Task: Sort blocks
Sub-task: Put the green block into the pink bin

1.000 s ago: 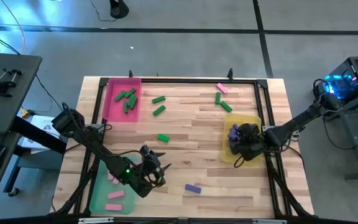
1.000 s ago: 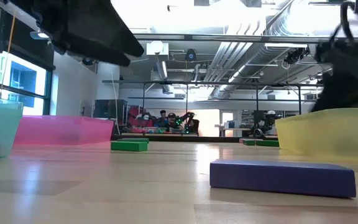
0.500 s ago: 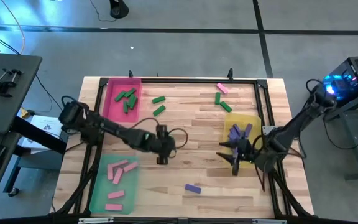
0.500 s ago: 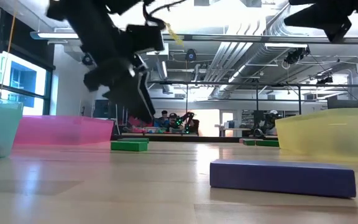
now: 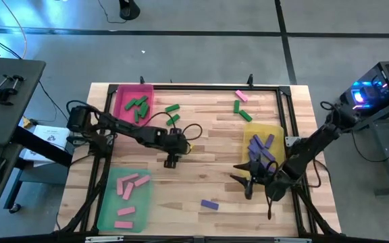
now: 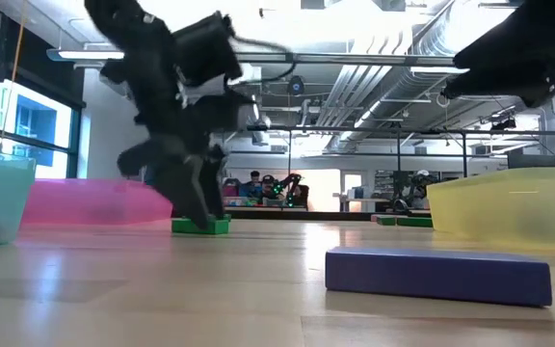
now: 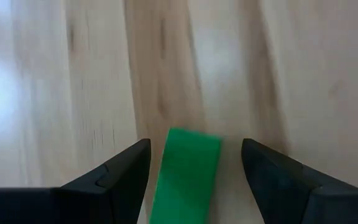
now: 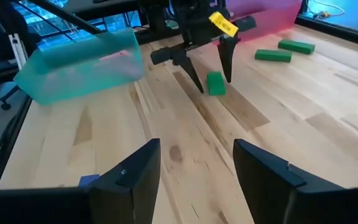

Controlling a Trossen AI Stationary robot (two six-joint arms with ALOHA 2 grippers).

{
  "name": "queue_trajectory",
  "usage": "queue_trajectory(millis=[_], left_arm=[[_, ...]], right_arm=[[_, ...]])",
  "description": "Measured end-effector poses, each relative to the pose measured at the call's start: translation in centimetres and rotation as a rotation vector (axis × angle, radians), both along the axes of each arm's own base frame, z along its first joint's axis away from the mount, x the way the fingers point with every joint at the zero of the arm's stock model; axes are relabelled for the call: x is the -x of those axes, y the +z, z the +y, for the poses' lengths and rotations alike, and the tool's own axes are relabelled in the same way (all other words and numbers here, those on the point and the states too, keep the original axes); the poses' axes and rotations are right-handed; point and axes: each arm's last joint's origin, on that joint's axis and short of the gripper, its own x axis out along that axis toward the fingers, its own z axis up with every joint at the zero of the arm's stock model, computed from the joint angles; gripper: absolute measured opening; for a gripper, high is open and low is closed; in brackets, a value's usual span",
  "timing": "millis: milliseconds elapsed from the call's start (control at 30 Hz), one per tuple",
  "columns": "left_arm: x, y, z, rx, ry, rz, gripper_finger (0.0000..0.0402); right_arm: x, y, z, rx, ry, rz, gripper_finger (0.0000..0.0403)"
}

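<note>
Blocks lie scattered over the wooden table (image 5: 201,142) and in three trays: green ones in the pink tray (image 5: 121,111) at upper left of the overhead frame, pink ones in the green tray (image 5: 107,202) at lower left, purple ones in the yellow tray (image 5: 275,131) at right. A lone green block (image 7: 185,174) sits at table centre, and the left gripper (image 5: 171,160) hangs directly over it, fingers (image 7: 114,177) spread wide on either side and not touching it (the wrist view shows bare wood between block and each finger). In the table-level frame the same gripper (image 6: 193,198) stands upright at left of centre, tips at the block (image 6: 200,226). The right gripper (image 5: 247,185) hovers at lower right of the overhead frame, just beside the yellow tray's lower-left corner, released and holding nothing. A purple block (image 5: 210,204) lies on bare wood near the bottom centre, below and left of that gripper. More green blocks (image 5: 172,113) and one pink block (image 5: 242,96) rest along the table's upper part.
</note>
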Motion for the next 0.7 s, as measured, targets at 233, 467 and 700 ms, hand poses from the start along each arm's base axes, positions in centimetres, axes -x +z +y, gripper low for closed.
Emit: queue_trajectory(millis=[233,467,700], left_arm=[[1.8,-2.4,0.9,0.082,0.143,-0.077,0.0229],[3.4,-4.2,0.1,0.176,0.193,-0.209,0.0153],[3.6,-4.1,-0.6,0.185,0.314,-0.295,0.0102]], right_arm=[[-0.1,-0.1,0.1,-0.002,0.002,-0.007,0.0188],[-0.2,0.0,0.2,0.000,0.006,-0.015,0.0188],[-0.2,0.0,0.2,-0.004,0.005,-0.016,0.0188]])
